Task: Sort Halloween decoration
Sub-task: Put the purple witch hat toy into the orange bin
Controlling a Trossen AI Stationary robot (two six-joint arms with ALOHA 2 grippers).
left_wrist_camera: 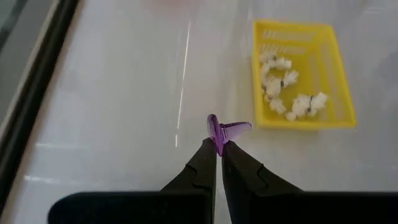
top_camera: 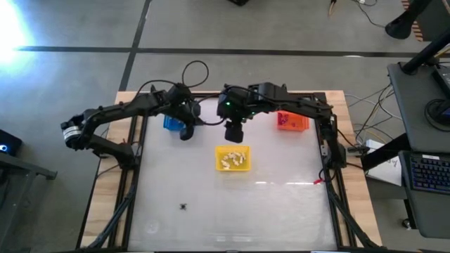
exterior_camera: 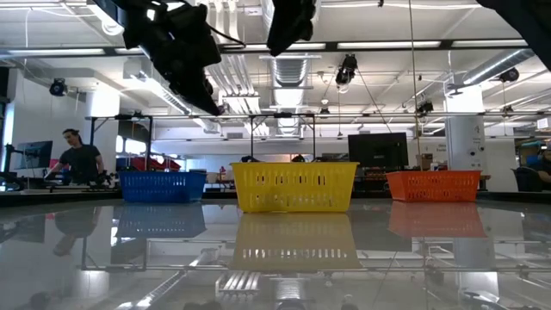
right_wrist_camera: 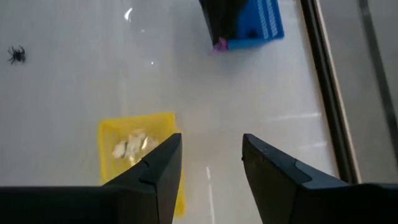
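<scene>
A tiny purple trinket (left_wrist_camera: pixel 227 129) sticks out from the tips of my left gripper (left_wrist_camera: pixel 219 149), which is shut on it. This gripper (top_camera: pixel 186 131) hangs above the table beside the blue basket (top_camera: pixel 171 122). My right gripper (right_wrist_camera: pixel 211 148) is open with nothing between its fingers, and it hangs (top_camera: pixel 234 132) above the far edge of the yellow basket (top_camera: pixel 232 159). That basket holds several white trinkets (left_wrist_camera: pixel 283 87). A black spider (top_camera: pixel 183 206) lies on the table's near left. The orange basket (top_camera: pixel 292 121) stands at the far right. My left gripper pinches the purple trinket's lower end (left_wrist_camera: pixel 218 142) between its two fingertips. The fingers slant down toward the table. The trinket juts out past the tips, one thin arm (left_wrist_camera: pixel 239 127) pointing sideways, and it is clear of the table.
The three baskets stand in a row across the far half of the table: blue (exterior_camera: pixel 162 185), yellow (exterior_camera: pixel 293 186), orange (exterior_camera: pixel 433 185). The white tabletop (top_camera: pixel 281 211) is bare in its near half apart from the spider (right_wrist_camera: pixel 17 54). A person (exterior_camera: pixel 77 159) sits in the room beyond.
</scene>
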